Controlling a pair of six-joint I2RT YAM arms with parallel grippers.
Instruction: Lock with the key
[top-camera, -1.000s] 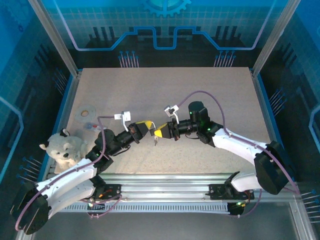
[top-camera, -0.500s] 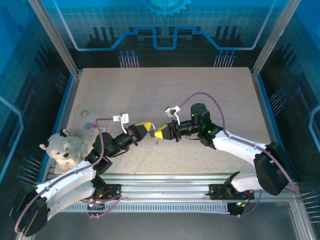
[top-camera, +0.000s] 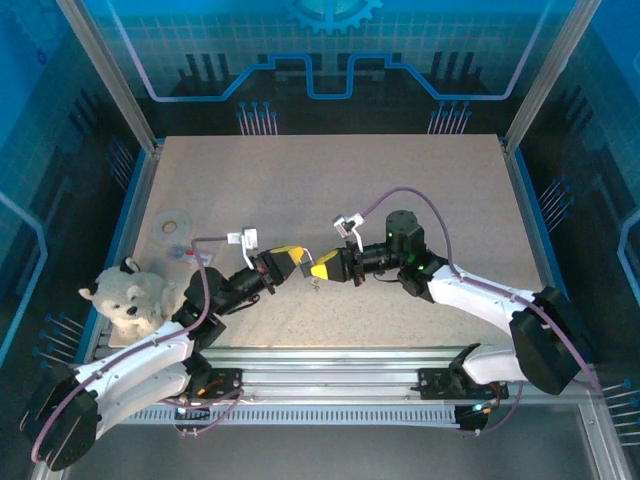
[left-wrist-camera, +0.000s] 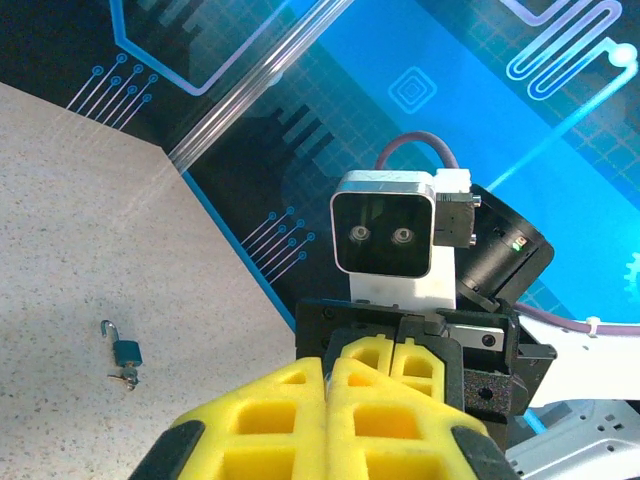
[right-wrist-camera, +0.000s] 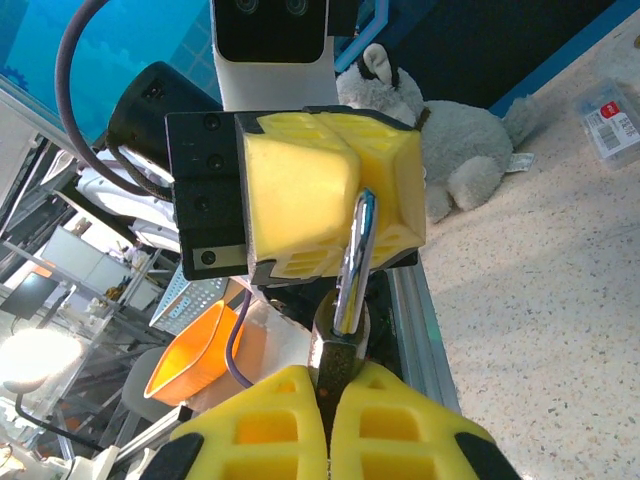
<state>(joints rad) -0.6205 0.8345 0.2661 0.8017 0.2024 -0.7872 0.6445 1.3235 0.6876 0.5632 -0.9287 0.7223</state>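
**Right gripper clamped on a padlock, second lock with key on the table**

- Right gripper (top-camera: 315, 267): fingers pinched together on the dark body of a padlock (right-wrist-camera: 335, 347). Its silver shackle (right-wrist-camera: 353, 258) sticks out past the fingertips, pointing at the other gripper.
- Left gripper (top-camera: 297, 257): yellow fingers pressed together, no gap in the left wrist view. Can't see anything between them.
- The two grippers face each other tip to tip above the middle of the table (top-camera: 400, 180), near its front half. Both arms are bent inward.
- In the right wrist view the shackle's free end overlaps the left gripper's yellow pads (right-wrist-camera: 320, 185). Can't tell whether it touches them or just sits in front.
- A blue padlock (left-wrist-camera: 126, 351) lies flat on the table below and beside the gripper tips. No finger is on it.
- Its shackle is swung open and a key (left-wrist-camera: 124, 377) sits at the bottom end of the body. Too small to tell if the key is fully seated.
- From above, a small dark speck shows just on the near side of the gripper tips. It's probably this lock, but it's too small to make out.
- A white plush toy (top-camera: 128, 297) sits at the front-left edge of the table, beside the left arm.
- A pale ring (top-camera: 172, 222) lies on the left side of the table.
- A small clear box with a red label (right-wrist-camera: 612, 120) is near the plush.
- All three are well apart from the grippers.
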